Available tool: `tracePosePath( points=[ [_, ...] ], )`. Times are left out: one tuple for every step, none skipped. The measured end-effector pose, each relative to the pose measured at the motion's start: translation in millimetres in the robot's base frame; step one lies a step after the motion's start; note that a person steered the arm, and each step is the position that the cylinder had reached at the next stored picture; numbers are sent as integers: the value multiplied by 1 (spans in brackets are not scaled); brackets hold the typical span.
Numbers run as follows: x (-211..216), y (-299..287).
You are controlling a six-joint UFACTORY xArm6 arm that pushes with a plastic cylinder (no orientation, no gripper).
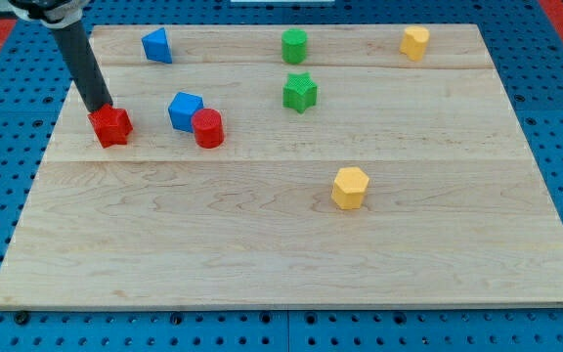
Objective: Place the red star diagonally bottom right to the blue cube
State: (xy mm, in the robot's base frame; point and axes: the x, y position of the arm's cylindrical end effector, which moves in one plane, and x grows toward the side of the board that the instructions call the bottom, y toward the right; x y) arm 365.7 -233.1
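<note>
The red star (112, 126) lies at the view's left side of the wooden board. My tip (99, 108) touches the star's upper left edge, and the dark rod rises from there to the view's top left. The blue cube (185, 110) sits to the right of the star, a short gap away. A red cylinder (207, 128) stands against the blue cube's lower right side.
A blue block (156, 45) lies near the top left. A green cylinder (294, 45) and a green star (300, 92) are at top centre. A yellow block (415, 42) is at top right, a yellow hexagonal block (350, 188) right of centre. The board's left edge (42, 166) is near the star.
</note>
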Motion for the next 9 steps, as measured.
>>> tracePosePath(
  points=[
    [11, 9],
    [11, 24],
    [8, 24],
    [5, 24],
    [5, 24],
    [5, 25],
    [2, 39],
    [24, 78],
    [38, 127]
  ],
)
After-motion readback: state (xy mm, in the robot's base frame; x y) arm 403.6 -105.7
